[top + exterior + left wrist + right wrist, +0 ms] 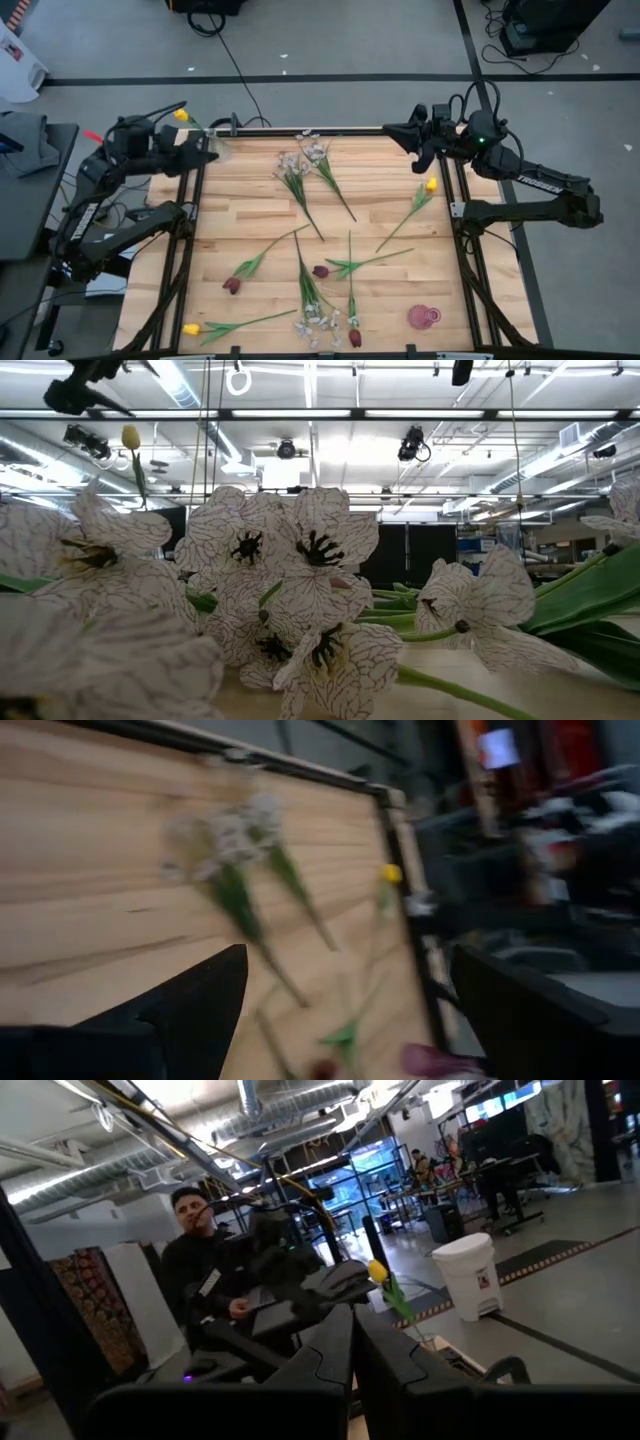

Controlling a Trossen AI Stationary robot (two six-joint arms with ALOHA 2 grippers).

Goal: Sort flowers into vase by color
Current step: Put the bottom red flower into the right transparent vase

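Flowers lie scattered on the wooden table. Two whitish sprays lie near the far edge, and a third lies near the front, filling the low view. One yellow tulip is at the right and another at the near left. Dark red tulips lie toward the front. A third yellow tulip stands tilted at the far left corner, its stem foot hidden. My left gripper is open beside it. My right gripper is shut at the far right corner.
A small pink vase stands near the table's near right corner. A black frame runs along the table's sides. A person is in the room beyond the table. Bare wood lies between the flowers at mid left.
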